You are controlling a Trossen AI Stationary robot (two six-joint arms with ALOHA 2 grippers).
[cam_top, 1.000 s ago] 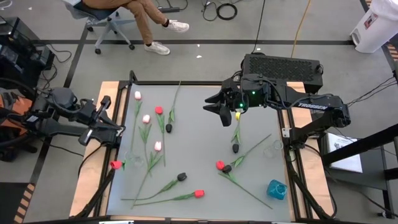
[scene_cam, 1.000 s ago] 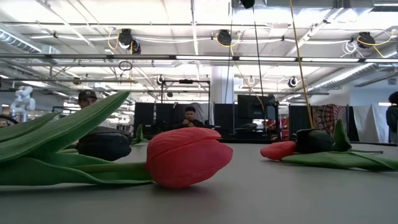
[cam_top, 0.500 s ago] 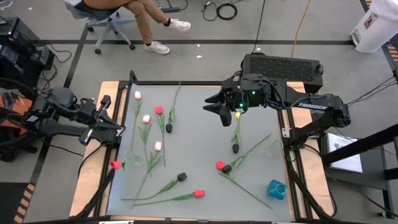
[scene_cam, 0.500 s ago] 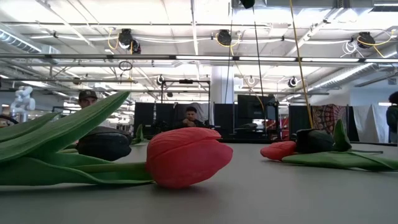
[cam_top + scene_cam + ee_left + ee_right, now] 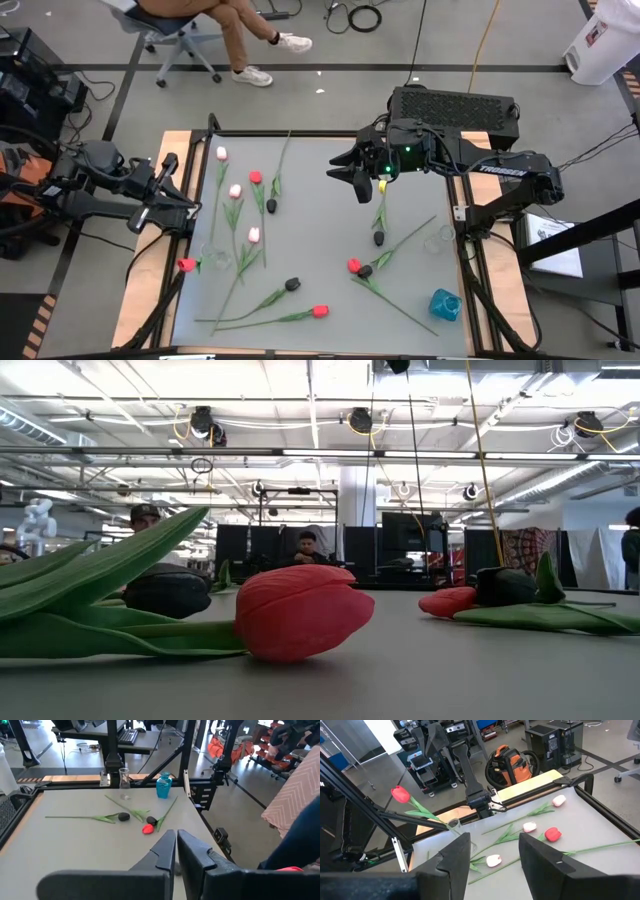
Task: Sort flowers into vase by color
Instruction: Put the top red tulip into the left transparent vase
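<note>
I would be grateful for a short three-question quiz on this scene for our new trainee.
1. True or false: the blue vase holds a flower.
2. The right pincer over the table is: A) open and empty; B) shut on a stem; C) inside a vase.
3. What colour is the tulip lying nearest the low camera?

Key: 1 false; 2 A; 3 red.
</note>
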